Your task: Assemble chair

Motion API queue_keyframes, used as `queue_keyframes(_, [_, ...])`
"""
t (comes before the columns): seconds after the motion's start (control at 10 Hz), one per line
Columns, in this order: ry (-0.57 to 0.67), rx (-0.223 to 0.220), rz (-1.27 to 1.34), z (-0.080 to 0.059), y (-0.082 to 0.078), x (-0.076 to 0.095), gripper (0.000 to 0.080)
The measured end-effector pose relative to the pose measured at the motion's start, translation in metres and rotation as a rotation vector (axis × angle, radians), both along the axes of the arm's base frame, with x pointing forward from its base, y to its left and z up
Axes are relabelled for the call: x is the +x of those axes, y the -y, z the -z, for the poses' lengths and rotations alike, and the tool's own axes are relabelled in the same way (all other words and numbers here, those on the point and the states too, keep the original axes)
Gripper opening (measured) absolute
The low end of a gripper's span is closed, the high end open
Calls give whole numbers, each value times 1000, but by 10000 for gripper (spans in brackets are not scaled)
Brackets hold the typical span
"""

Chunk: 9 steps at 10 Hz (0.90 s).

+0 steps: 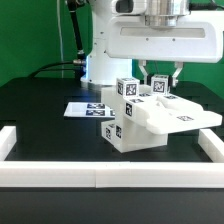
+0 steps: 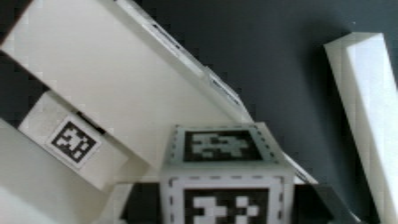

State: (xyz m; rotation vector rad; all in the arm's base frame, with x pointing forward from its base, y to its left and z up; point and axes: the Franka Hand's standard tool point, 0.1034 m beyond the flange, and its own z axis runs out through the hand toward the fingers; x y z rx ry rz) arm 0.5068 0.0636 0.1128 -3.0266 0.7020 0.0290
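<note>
The chair (image 1: 150, 118) stands mid-table as a cluster of chunky white blocks with black-and-white tags, its flat slab (image 1: 180, 116) pointing toward the exterior view's right. On top at the back sits a tagged block (image 1: 160, 87), with a second tagged block (image 1: 128, 88) beside it. My gripper (image 1: 161, 77) comes straight down over the first one, a finger on each side. In the wrist view that tagged block (image 2: 222, 165) fills the gap between my jaws, and my gripper (image 2: 222, 208) is shut on it. A wide white slab (image 2: 107, 60) lies beyond it.
The marker board (image 1: 90, 108) lies flat on the black table toward the exterior view's left. A low white border rail (image 1: 100, 172) runs along the front and up both sides; one stretch of the rail (image 2: 363, 90) shows in the wrist view. The robot base (image 1: 100, 60) stands behind.
</note>
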Motion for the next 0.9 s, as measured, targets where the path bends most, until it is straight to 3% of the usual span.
queue_keyframes(0.9, [-22, 6, 592, 0, -4, 0, 287])
